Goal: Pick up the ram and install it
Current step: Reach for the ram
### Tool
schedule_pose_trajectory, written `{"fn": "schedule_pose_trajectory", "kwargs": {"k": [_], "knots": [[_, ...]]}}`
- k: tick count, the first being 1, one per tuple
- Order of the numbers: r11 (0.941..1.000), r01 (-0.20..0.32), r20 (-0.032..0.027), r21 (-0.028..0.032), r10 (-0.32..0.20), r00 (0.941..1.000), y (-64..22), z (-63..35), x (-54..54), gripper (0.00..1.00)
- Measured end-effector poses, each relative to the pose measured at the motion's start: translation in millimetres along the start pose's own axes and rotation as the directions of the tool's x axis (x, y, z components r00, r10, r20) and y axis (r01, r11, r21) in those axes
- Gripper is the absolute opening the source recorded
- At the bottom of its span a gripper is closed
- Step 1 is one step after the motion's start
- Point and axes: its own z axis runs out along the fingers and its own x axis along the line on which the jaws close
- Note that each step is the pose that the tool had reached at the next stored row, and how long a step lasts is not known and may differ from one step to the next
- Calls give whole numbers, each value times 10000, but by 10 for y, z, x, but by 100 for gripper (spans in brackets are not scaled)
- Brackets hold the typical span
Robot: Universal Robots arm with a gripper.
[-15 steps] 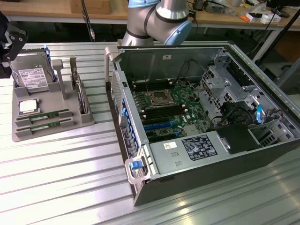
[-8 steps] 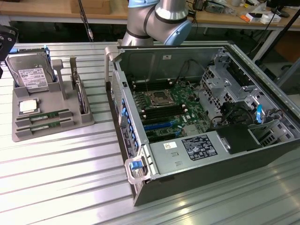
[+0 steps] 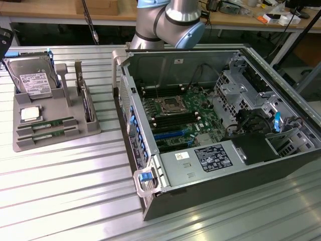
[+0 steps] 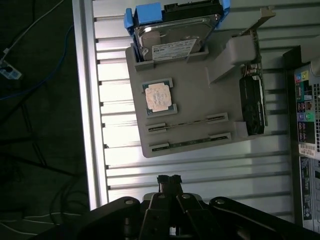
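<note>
Exterior view: I find the ram slotted in the grey tray; wrist view: the gripper is pressed together, empty, clear of the tray, so I judge pick-up unstarted, requiring spread fingers squared to the ram.

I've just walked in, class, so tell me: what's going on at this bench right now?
A robot arm is working beside an open computer case. Its end effector is shut and empty, hanging above the metal table near the grey parts tray. Both ram sticks lie in their tray slots, alongside the processor chip and the hard drive. Neither stick has been picked up yet.
</note>
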Motion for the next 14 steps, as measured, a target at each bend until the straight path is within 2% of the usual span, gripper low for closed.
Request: {"fn": "schedule_pose_trajectory", "kwargs": {"k": [8, 14], "knots": [[10000, 0, -1, 1, 0, 10000, -7, -3, 99, 10], [10000, 0, 0, 0, 0, 10000, -16, -6, 215, 10]]}}
